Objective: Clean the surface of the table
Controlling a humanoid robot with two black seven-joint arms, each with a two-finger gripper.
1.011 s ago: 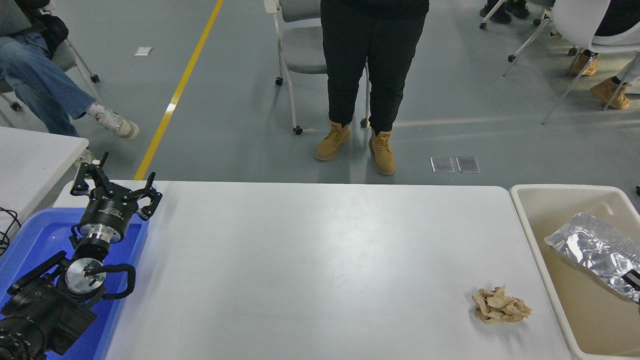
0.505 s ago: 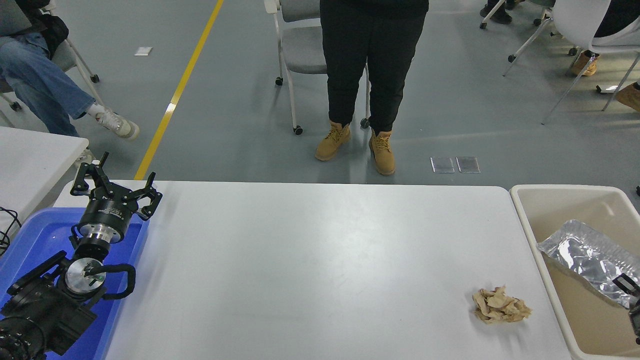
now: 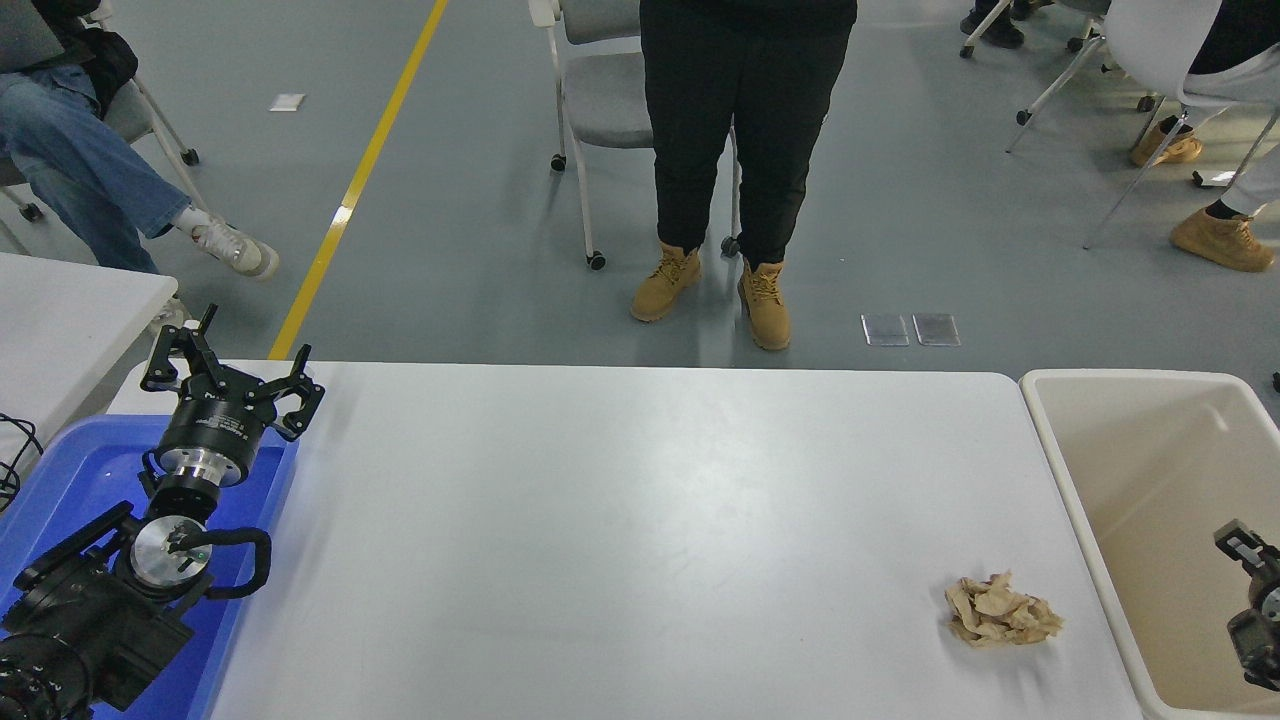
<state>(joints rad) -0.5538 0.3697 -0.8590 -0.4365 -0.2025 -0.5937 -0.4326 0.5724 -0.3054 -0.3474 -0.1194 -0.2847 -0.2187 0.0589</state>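
The white table surface (image 3: 620, 520) fills the middle of the head view. A crumpled brown paper wad (image 3: 1001, 611) lies on it near the front right. Only a part of my right gripper (image 3: 1250, 590) shows at the right edge, over the beige bin (image 3: 1130, 377), right of the wad and apart from it. My left gripper (image 3: 232, 375) is parked open and empty at the lower left, over the blue tray (image 3: 60, 480).
The beige bin stands against the table's right end and looks empty inside. A person in black trousers and tan boots (image 3: 745, 150) stands at the far side in front of a wheeled chair (image 3: 600, 100). A second white table (image 3: 60, 310) stands at the left.
The crumpled foil tray that was over the bin at the right has gone out of view. More of my right gripper now shows at the right edge. The left arm has not moved.
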